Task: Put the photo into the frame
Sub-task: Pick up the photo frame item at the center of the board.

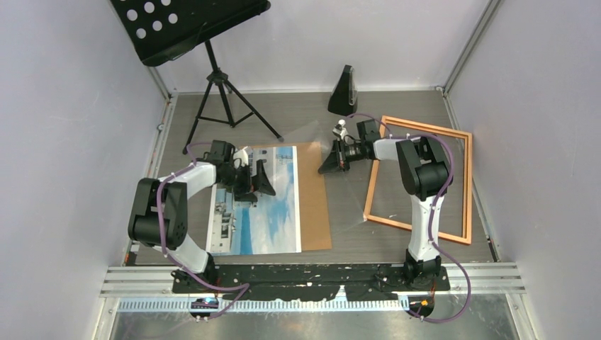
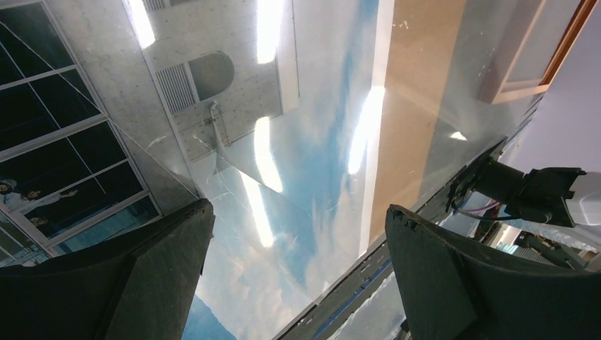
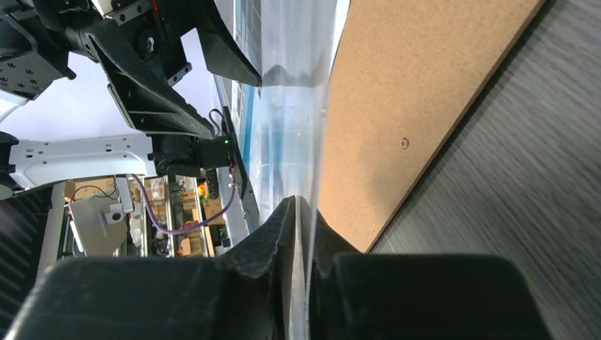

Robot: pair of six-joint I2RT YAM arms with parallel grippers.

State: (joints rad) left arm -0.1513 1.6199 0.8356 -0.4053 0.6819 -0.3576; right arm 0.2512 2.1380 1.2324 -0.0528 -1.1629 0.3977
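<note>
The photo point(image 1: 259, 205) lies flat on a brown backing board point(image 1: 315, 205) at the left centre of the table; in the left wrist view the photo point(image 2: 305, 163) shows through glare. The copper-orange frame point(image 1: 390, 223) lies empty at the right. A clear sheet point(image 1: 344, 191) slants between them. My right gripper point(image 1: 333, 159) is shut on its edge, and the right wrist view shows the thin clear sheet point(image 3: 290, 127) pinched between the closed jaws of that gripper point(image 3: 305, 212). My left gripper point(image 1: 256, 185) hovers open over the photo's upper part, nothing between its fingers point(image 2: 425, 269).
A black music stand point(image 1: 191, 28) on a tripod stands at the back left, its legs reaching towards the photo. A black wedge-shaped object point(image 1: 344, 92) sits at the back centre. Grey walls close in both sides. The frame's corner point(image 2: 560, 49) shows in the left wrist view.
</note>
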